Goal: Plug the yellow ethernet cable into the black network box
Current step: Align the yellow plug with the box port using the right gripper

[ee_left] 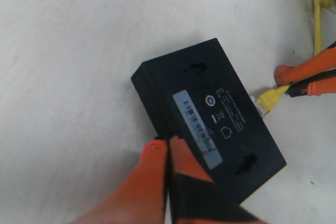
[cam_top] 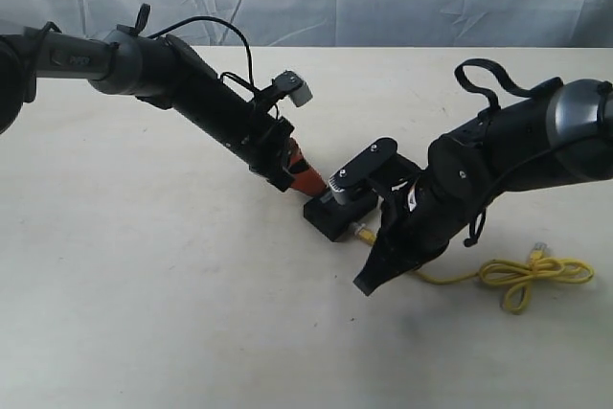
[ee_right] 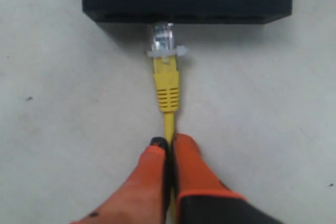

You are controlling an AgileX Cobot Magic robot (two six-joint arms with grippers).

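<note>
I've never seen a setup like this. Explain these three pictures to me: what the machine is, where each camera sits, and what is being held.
It is a robot with two arms, each ending in orange jaws. The wide picture looks at the whole table. The other two come from cameras on the wrists. The left gripper is shut against the edge of the black box, steadying it. The right gripper is shut on the yellow cable, with its clear plug at a port in the box's side. The rest of the cable lies looped on the table.
</note>
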